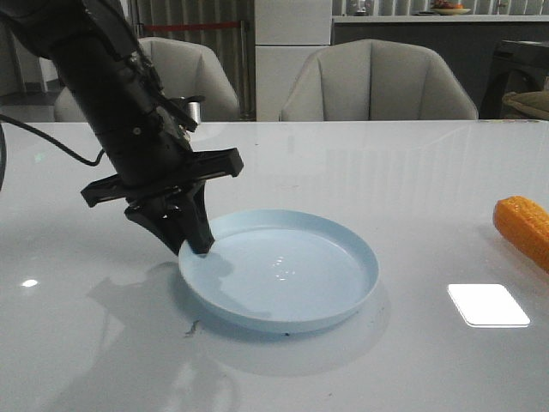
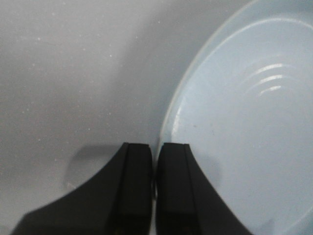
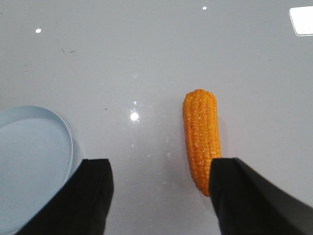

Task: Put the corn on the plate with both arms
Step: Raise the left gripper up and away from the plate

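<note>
The pale-blue plate (image 1: 371,266) lies on the glossy white table, in the middle. My left gripper (image 1: 196,245) comes down at the plate's left rim and is nearly shut around it: in the left wrist view the two black fingers (image 2: 137,171) stand nearly together, with the plate's (image 2: 244,122) thin rim between them. The orange corn (image 1: 523,225) lies on the table at the far right, well apart from the plate. My right gripper (image 3: 161,166) is open and empty above the table. The corn (image 3: 200,134) lies beside one finger, and the plate's edge (image 3: 29,156) lies beside the other.
Two beige chairs (image 1: 377,81) (image 1: 184,77) stand behind the table's far edge. A bright rectangular light reflection (image 1: 487,305) lies on the table between plate and corn. The left arm's black cable trails off to the left.
</note>
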`<move>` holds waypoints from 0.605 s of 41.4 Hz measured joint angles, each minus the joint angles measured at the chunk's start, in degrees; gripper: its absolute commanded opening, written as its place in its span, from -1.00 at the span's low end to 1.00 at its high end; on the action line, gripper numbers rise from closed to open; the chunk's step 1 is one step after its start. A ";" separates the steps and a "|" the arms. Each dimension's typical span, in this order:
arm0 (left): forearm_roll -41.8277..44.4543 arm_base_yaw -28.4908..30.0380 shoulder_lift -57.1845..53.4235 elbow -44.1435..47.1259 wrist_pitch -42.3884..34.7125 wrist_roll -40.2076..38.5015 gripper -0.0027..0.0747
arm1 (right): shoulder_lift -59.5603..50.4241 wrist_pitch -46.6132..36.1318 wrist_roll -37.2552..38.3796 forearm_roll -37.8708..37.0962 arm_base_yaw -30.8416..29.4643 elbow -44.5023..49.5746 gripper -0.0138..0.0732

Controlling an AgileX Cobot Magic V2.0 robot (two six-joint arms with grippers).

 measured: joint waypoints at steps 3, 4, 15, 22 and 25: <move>0.38 0.00 0.00 -0.08 0.41 0.35 0.23 | 0.00 0.00 -0.12 0.00 0.00 0.00 0.54; 0.36 0.00 0.00 -0.08 0.51 0.56 0.32 | 0.00 0.00 -0.12 0.00 0.00 0.00 0.54; 2.16 0.00 0.09 -2.59 1.60 4.84 0.52 | 0.00 0.00 -0.12 0.00 0.00 0.00 0.54; 3.55 0.00 0.09 -8.64 3.61 6.34 0.52 | 0.00 0.10 -0.12 0.00 0.00 0.00 0.54; 5.40 0.00 -0.03 -10.91 4.32 6.34 0.52 | 0.00 0.10 -0.12 0.00 0.00 0.00 0.54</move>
